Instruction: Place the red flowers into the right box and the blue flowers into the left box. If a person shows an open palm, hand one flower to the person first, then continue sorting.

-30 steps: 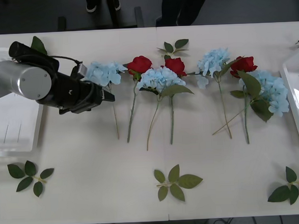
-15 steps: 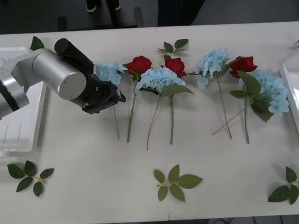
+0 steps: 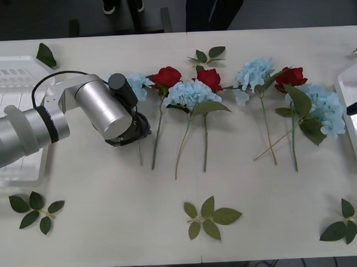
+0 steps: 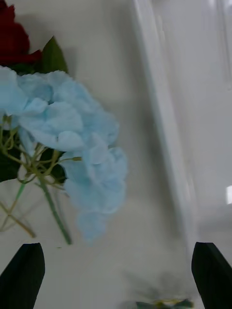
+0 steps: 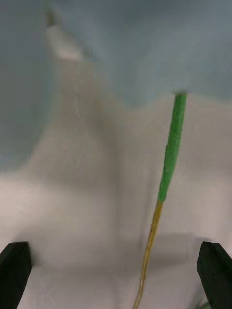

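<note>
- Surface (image 3: 111, 229): flat, matte white, carrying a row of artificial flowers and loose green leaf sprigs (image 3: 209, 217).
- Blue flowers (image 3: 192, 93): pale, many-petalled clustered heads on thin green stems. Four lay in the row across the surface; the leftmost head (image 3: 138, 83) was partly covered by the left arm.
- Red flowers (image 3: 166, 76): three deep-red rounded blooms on thin green stems, lying among the blue ones, heads toward the far edge.
- Left box (image 3: 12, 78): white plastic, raised rim, slotted bottom, at the left edge of the surface.
- Right box (image 3: 353, 98): white plastic, raised rim, at the right edge of the surface.
- Left hand (image 5: 116, 275): black fingers (image 5: 14, 273) spread wide, set over the leftmost blue flower's stem (image 5: 169, 154), which was green above and yellowish below. The silver cylindrical arm reached in from the left, wrist bent downward.
- Right hand (image 4: 116, 275): black fingers (image 4: 24, 273) spread wide, to the right of the rightmost blue head (image 4: 72, 135), beside the right box's rim (image 4: 164, 120).
</note>
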`<state>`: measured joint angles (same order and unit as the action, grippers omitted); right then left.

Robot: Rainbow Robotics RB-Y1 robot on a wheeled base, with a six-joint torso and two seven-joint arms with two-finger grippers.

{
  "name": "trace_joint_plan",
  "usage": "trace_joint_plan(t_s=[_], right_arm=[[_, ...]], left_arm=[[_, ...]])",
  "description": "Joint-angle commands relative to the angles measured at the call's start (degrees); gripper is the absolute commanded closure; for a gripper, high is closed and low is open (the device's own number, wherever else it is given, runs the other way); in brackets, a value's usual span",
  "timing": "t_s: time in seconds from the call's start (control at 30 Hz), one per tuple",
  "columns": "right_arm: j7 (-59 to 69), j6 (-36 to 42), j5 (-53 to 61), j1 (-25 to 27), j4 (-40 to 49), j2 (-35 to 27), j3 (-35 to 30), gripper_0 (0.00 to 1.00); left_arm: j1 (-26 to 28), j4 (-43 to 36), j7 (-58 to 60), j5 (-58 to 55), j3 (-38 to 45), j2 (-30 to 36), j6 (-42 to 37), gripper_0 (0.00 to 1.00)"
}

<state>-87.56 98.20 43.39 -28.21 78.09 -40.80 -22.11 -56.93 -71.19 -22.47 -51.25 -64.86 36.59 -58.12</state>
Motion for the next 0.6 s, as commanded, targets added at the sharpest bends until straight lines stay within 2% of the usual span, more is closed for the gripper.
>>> trace_joint_plan(t_s=[0.03, 0.33, 0.6], right_arm=[[9.9, 1.4, 0.5, -0.4, 4.6, 3.5, 1.7, 0.11], [31.7, 1.8, -0.9, 1.2, 16.7, 11.6, 6.7, 0.11], [40.8, -5.9, -10.4, 8.4, 25.5, 14.1, 14.4, 0.11]], left_arm=[[-2.0, 0.7, -0.8, 1.0, 1.6, -0.6, 0.4, 0.00], [-2.0, 3.2, -0.9, 3.0, 1.6, -3.2, 0.4, 0.00], [-2.0, 7.0, -1.0, 7.4, -1.8, -5.4, 2.6, 0.00]])
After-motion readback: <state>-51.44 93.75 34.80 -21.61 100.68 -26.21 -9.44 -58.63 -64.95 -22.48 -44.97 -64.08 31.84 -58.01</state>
